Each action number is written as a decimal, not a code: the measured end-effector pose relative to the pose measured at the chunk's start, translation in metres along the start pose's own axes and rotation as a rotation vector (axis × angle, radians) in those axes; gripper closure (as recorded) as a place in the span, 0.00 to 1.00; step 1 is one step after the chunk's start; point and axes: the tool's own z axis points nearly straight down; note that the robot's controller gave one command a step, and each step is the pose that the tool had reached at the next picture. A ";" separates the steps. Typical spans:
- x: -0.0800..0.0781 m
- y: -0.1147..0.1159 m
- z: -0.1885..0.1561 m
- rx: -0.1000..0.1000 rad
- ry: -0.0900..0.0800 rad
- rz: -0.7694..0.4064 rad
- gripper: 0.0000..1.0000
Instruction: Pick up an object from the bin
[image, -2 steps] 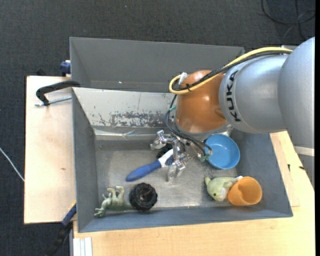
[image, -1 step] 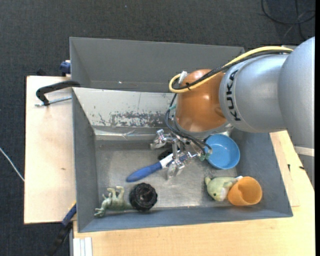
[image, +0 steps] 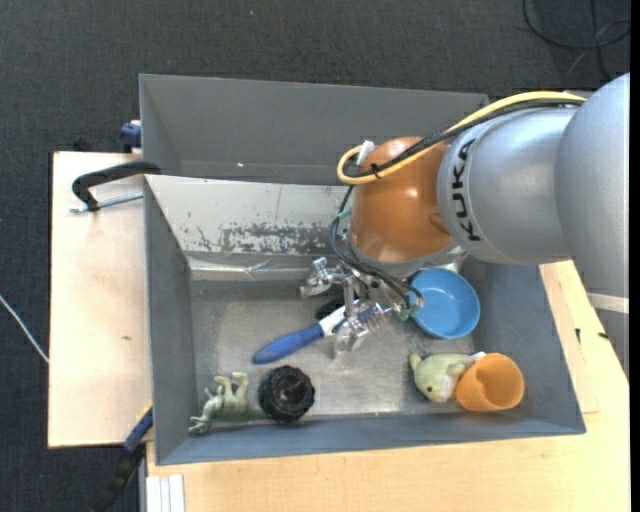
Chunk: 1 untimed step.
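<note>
The gripper (image: 345, 325), just left of the blue bowl (image: 446, 303), should probably centre over the blue-handled tool (image: 288, 346); I cannot tell how its jaws stand.

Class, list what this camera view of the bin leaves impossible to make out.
Camera view:
Blue plastic bowl: upper-left rim hidden behind the orange-covered wrist.
Blue-handled tool: working end covered by the gripper.
Black ridged round object: too dark to identify.
Grey metal bin: far right corner behind the arm.
</note>
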 end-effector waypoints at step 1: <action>-0.002 0.000 -0.001 0.000 0.000 0.001 0.00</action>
